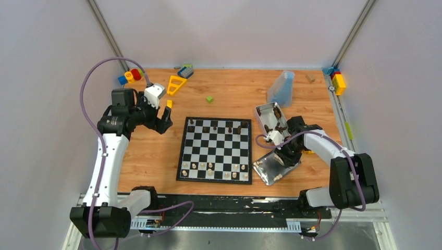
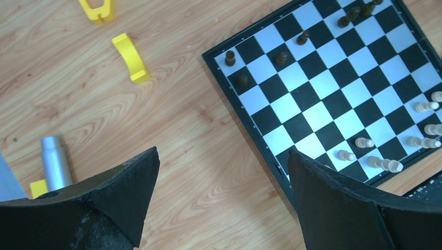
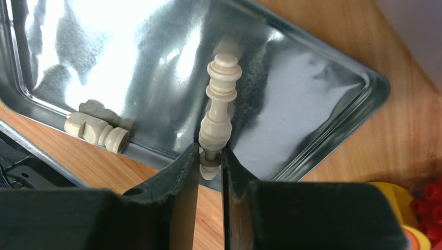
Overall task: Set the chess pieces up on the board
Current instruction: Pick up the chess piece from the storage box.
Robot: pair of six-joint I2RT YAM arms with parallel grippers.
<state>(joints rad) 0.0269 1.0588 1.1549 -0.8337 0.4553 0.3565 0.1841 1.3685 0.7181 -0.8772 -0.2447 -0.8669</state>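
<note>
The chess pieces [image 1: 210, 169] are spread over three places. On the flat black-and-white checked board [image 1: 216, 151], which lies in the middle of the wooden surface [image 1: 151, 156], we see cream pieces [image 2: 365, 142] scattered along the two near rows and dark brown pieces [image 1: 215, 127] along the two far rows. Just right of the board lie a white-grey plastic box and a shiny rectangular metal tray: the far box [image 1: 266, 110] holds more dark pieces and the near tray [image 1: 266, 174] holds cream ones.

The right fingers [image 3: 185, 177] hang over the near tray, drawn almost together on the base end of a tall cream piece [image 3: 219, 99] with a ringed top, which points away from them across the tray's floor. We cannot tell whether it is lifted clear of the metal. A second cream piece [image 3: 96, 133] lies on its side against the tray's rim.

The left fingers [image 2: 130, 182] are spread wide with nothing between them, above bare wood just left of the board's far-left corner. Near them on the surface lie a yellow curved block [image 2: 130, 57] and a small silver metal cylinder [image 2: 52, 161]. Farther back we see a small green cube [image 1: 209, 99], a yellow triangular frame [image 1: 175, 84] and a translucent blue container [image 1: 281, 88].
</note>
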